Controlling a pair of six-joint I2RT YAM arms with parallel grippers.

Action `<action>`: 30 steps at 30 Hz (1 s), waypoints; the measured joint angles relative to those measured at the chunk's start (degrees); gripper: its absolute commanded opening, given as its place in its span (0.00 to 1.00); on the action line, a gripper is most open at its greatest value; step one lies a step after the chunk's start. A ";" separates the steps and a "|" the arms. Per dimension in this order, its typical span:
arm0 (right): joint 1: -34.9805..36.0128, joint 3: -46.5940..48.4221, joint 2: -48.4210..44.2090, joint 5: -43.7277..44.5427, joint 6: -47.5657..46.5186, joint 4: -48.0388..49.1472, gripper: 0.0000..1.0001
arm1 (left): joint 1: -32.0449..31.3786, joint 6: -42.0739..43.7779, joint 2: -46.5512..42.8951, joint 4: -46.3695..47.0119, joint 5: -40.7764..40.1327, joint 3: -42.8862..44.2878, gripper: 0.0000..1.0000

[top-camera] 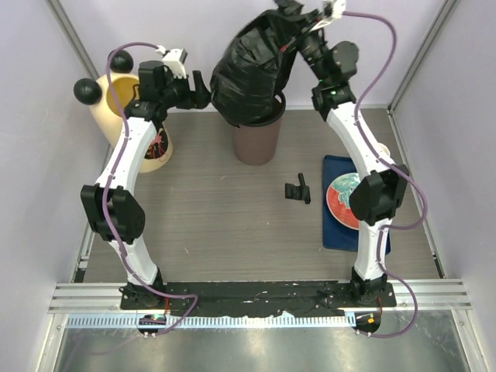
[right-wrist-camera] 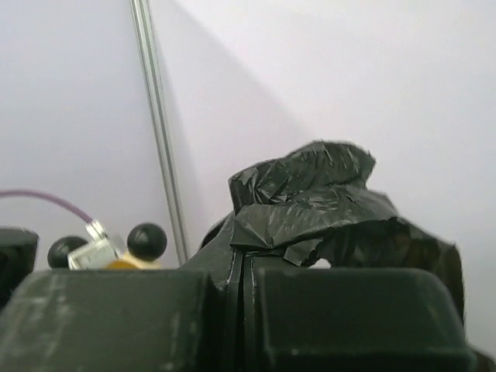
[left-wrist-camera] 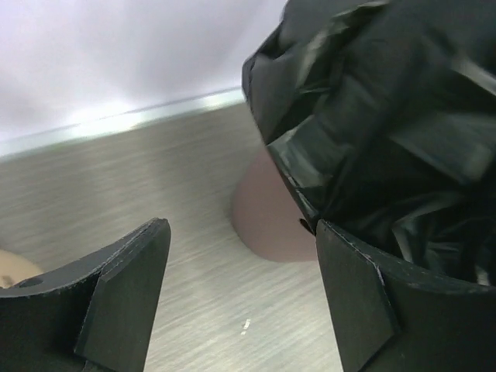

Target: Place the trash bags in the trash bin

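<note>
Two things lie nearest me, neither in play: a small black object (top-camera: 298, 188) and a plate (top-camera: 341, 198) on a blue mat (top-camera: 335, 167).

Farther on, the brown inner bucket (top-camera: 257, 143) stands well apart from the cream trash bin (top-camera: 107, 108) at far left. The trash bag (top-camera: 248, 66) is bunched over the bucket mouth, its top pinched in the closed right gripper (right-wrist-camera: 242, 273). The left gripper (top-camera: 203, 87) is open just beside the bag, with nothing between its jaws.

Risks, as I judge them: the thin film slips from that pinch, or a sideways nudge from the left tips the bucket.

I find no readable writing or labels.
</note>
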 measured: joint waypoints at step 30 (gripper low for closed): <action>-1.81 -6.40 -4.42 -3.39 1.84 -0.94 0.01 | -1.97 9.60 -10.40 -8.35 9.97 -2.32 0.73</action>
